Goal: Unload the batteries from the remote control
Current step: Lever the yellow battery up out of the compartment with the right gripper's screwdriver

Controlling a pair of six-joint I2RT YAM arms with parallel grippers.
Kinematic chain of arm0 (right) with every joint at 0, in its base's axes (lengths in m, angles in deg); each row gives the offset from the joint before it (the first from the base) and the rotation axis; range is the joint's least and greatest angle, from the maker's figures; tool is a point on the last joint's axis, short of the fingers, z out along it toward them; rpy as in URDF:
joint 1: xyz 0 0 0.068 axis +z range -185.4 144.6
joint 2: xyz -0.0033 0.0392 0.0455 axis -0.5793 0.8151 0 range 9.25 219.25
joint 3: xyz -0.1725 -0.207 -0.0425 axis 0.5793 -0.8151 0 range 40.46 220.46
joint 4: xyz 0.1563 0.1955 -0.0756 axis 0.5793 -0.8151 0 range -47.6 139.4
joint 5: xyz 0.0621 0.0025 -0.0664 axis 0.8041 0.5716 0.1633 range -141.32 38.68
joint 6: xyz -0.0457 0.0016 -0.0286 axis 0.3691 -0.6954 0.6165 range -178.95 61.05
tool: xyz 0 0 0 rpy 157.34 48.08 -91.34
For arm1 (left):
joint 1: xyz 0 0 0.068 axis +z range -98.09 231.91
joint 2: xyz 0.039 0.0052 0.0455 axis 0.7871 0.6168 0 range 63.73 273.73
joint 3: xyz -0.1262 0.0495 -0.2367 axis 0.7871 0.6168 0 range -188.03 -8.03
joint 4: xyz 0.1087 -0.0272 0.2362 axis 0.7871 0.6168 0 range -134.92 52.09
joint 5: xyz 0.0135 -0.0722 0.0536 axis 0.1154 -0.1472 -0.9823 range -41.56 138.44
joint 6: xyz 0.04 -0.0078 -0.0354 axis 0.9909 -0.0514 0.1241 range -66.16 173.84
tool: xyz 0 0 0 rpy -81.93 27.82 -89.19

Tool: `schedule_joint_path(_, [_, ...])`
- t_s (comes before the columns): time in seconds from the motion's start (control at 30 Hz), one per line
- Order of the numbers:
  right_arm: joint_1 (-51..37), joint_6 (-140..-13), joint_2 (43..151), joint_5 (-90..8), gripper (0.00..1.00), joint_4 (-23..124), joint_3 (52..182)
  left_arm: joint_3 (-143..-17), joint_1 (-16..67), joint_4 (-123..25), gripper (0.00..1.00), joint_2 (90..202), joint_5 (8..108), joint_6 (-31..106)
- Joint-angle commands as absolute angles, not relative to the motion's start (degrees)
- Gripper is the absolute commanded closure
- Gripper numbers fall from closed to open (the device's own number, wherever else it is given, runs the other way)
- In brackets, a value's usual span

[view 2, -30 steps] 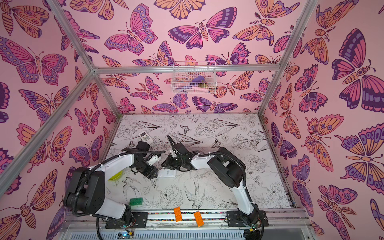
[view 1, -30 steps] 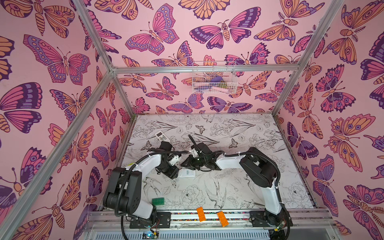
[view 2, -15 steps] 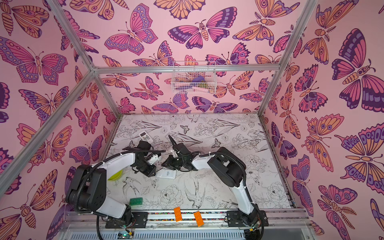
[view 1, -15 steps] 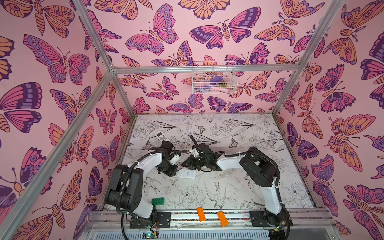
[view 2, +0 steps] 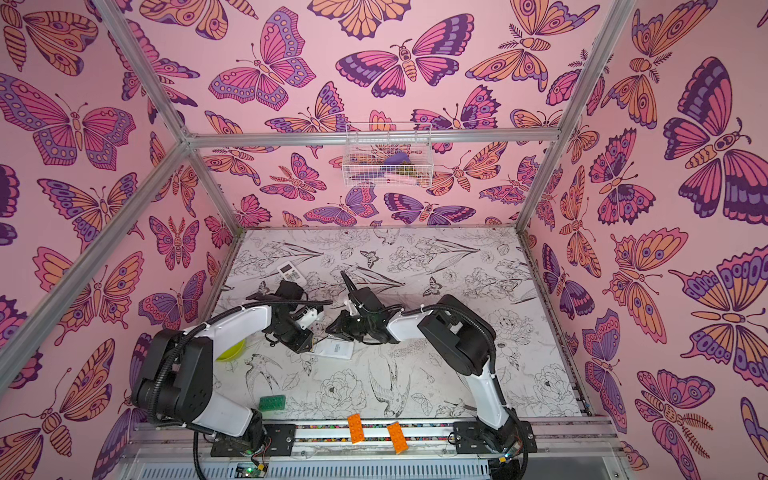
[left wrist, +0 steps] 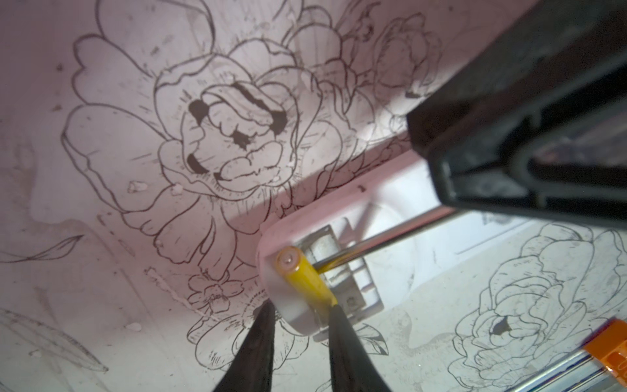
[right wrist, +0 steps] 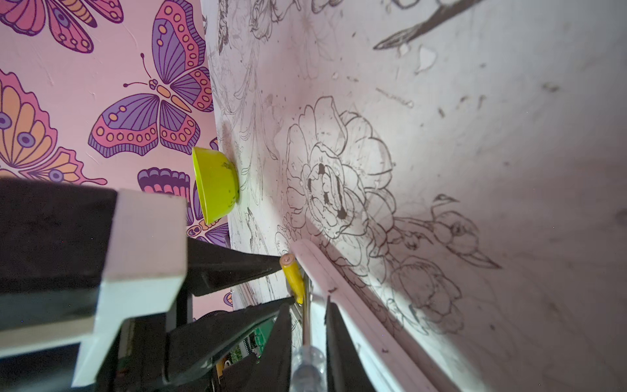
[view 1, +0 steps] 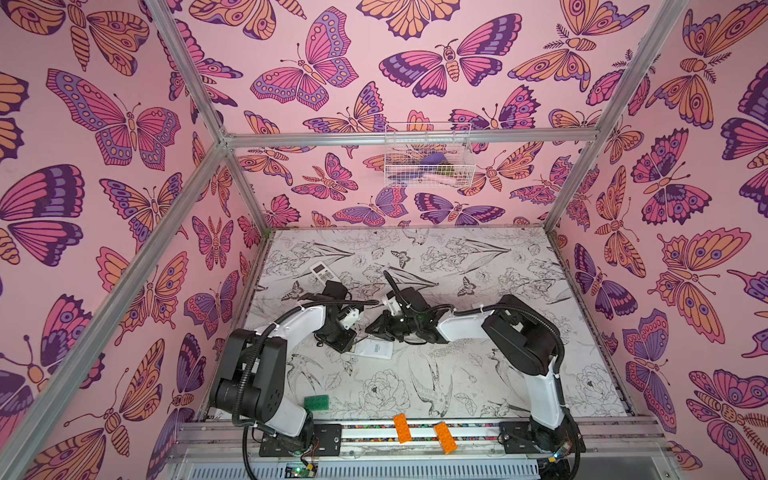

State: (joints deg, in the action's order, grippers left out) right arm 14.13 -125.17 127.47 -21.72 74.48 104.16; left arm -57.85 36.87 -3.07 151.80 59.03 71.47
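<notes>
The white remote control [view 1: 374,349] [view 2: 336,348] lies back up mid-table with its battery bay open [left wrist: 342,271]. One yellow battery [left wrist: 303,278] [right wrist: 293,280] sticks up at a slant from the bay's end. My left gripper [left wrist: 302,305] [view 1: 352,345] has its fingertips [right wrist: 271,266] on either side of the battery. My right gripper [right wrist: 308,305] [view 1: 374,328] is shut on a clear-handled screwdriver [right wrist: 307,359]. Its metal shaft [left wrist: 390,237] reaches into the bay beside the battery. Other batteries are hidden.
A second white remote [view 1: 323,272] lies at the back left. A yellow-green bowl [view 2: 230,351] [right wrist: 215,185] stands by the left wall. A green brick [view 1: 316,402] and two orange bricks [view 1: 402,428] sit near the front rail. A wire basket [view 1: 428,156] hangs on the back wall.
My left gripper's fingers have come together around the raised yellow battery. The right gripper with the screwdriver has stayed where it was.
</notes>
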Motion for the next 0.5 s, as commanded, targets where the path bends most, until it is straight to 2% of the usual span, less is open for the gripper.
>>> schedule_joint_path(0.0, [14.0, -124.9, 124.7, -22.1, 1.00, 75.7, 103.8, -58.5, 36.4, -2.3, 0.70, 149.6, 61.0, 71.8])
schedule_joint_path(0.13, [14.1, -125.0, 125.0, -20.9, 1.00, 78.3, 104.1, -58.6, 36.3, -2.1, 0.66, 148.4, 63.2, 71.6])
schedule_joint_path(0.47, [14.6, -123.8, 126.3, -20.2, 1.00, 79.4, 104.6, -57.6, 36.3, -3.5, 0.65, 150.6, 61.9, 72.3])
